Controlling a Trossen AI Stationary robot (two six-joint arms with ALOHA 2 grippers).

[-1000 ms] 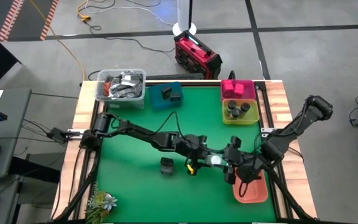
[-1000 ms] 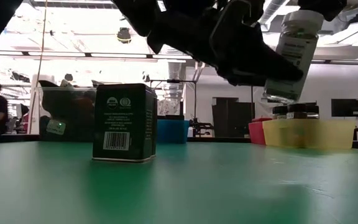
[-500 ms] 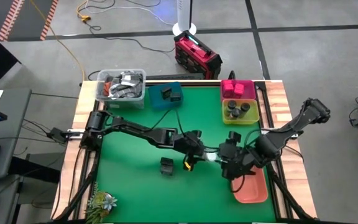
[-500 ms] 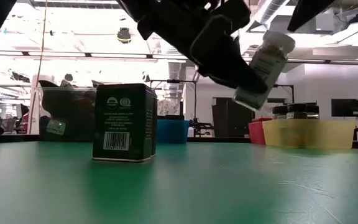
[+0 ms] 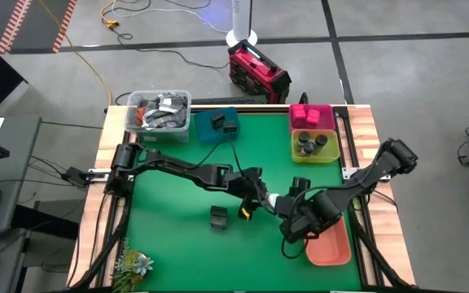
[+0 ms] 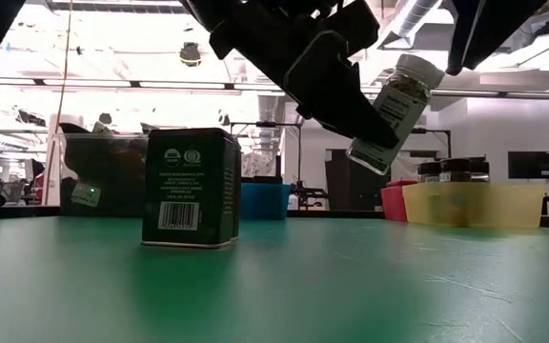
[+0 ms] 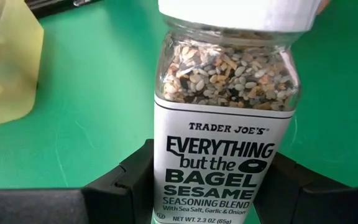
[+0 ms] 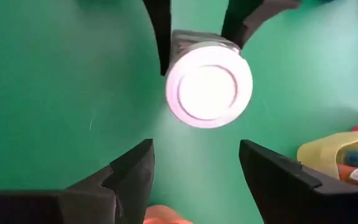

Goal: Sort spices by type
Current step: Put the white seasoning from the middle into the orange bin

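A white-capped clear jar (image 7: 225,118) of mixed seeds is held up over the middle of the table by my left gripper (image 5: 260,195), which is shut on it. In the low view the jar (image 6: 396,110) is tilted, cap up and toward the table's right. My right gripper (image 8: 194,155) is open and faces the white cap (image 8: 209,87) end-on, with its fingertips short of the cap and touching nothing. A dark grey tin (image 6: 191,188) stands on its base on the green mat, left of the jar. My left gripper pinches the jar's lower body (image 7: 166,171), at the label, between its two fingers (image 7: 126,183). The fingers lie across the jar, coming from the table's left. The jar is lifted clear of the table and tilted, its cap end pointing away from the gripper.
Teal tray (image 5: 218,124), pink tray (image 5: 311,116) and yellow tray (image 5: 314,145) with dark-lidded jars line the far edge. A salmon tray (image 5: 329,244) sits at the near right, under my right arm. A clear tub of clutter (image 5: 159,114) is at the far left corner.
The jar has gone from nearly upright to tilted, cap toward the right, and has shifted toward the table's left with my left gripper. My right gripper has turned and come down a little, and is still open.
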